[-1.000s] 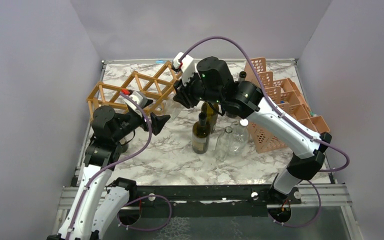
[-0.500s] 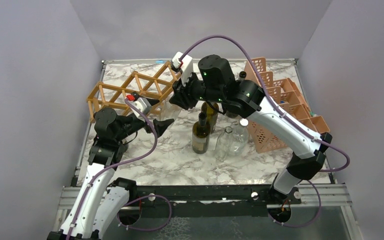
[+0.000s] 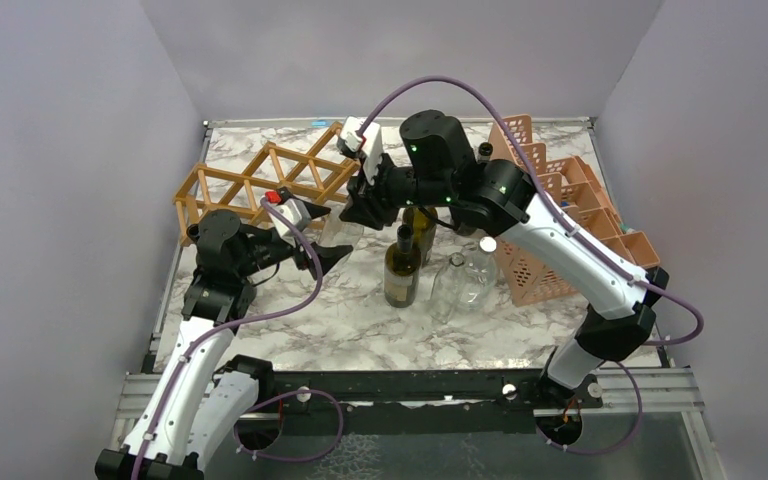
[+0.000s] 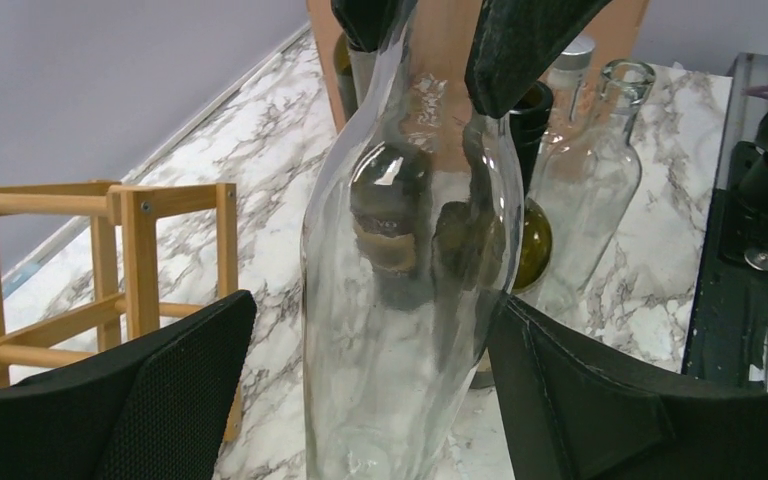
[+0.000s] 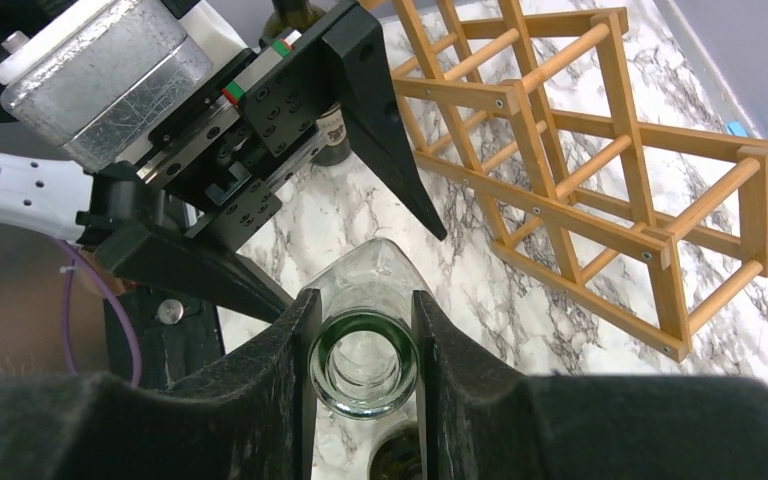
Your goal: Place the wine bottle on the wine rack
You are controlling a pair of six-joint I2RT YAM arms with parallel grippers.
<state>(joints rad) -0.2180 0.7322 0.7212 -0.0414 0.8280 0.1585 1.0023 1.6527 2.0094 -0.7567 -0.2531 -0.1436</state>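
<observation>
Neck of clear wine bottle [image 4: 405, 250] was clamped by right gripper [image 5: 365, 345], left gripper [image 4: 372, 305] was seen spread around body, base cut off.

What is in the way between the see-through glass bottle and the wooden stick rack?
Only one black finger of the left gripper, open around the clear glass bottle, sits on the side toward the light-brown wooden lattice rack. Past it, only marble tabletop shows. The right gripper grips the bottle's neck.
</observation>
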